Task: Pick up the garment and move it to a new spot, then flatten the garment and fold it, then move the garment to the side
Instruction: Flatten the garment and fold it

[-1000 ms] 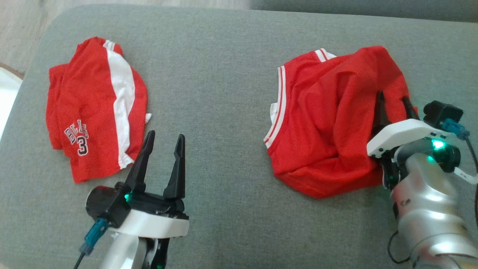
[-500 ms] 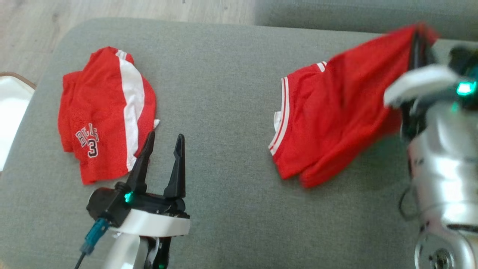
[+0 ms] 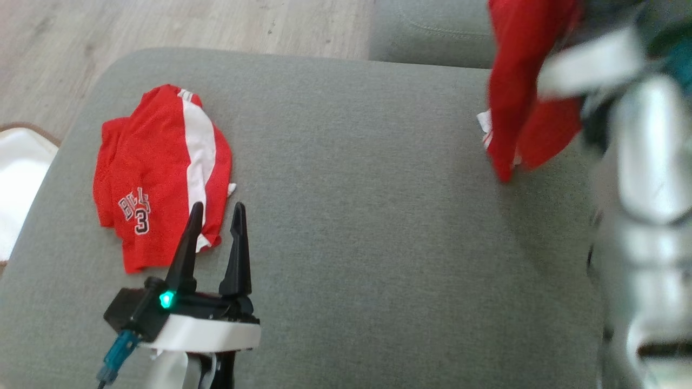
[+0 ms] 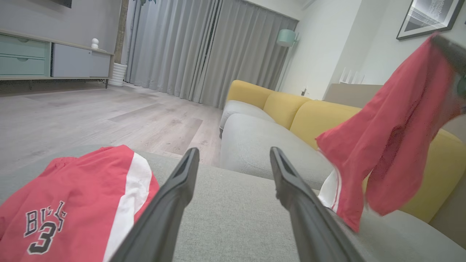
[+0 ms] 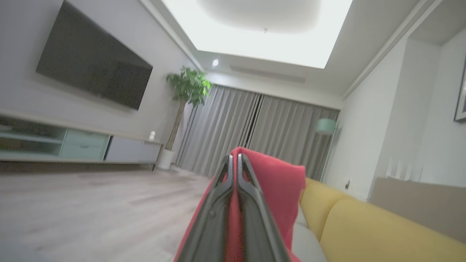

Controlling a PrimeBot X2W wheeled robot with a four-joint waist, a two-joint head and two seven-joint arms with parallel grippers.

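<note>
A home living room: sofa [image 4: 313, 118], wall television [image 5: 91, 62], curtains [image 5: 255, 134].

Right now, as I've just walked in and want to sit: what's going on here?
The robot's right gripper is shut on a red garment, holding it in the air over the grey cushion, lowest corner near its surface. Its left gripper hovers open beside red shorts marked 3, which lie at the cushion's left.

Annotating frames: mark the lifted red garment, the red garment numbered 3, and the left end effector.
lifted red garment [image 4: 386, 145]: left wrist view, mid hanging cloth.
red garment numbered 3 [image 3: 157, 156]: head view, red panel.
left end effector [image 3: 217, 208]: head view, between fingertips.
</note>
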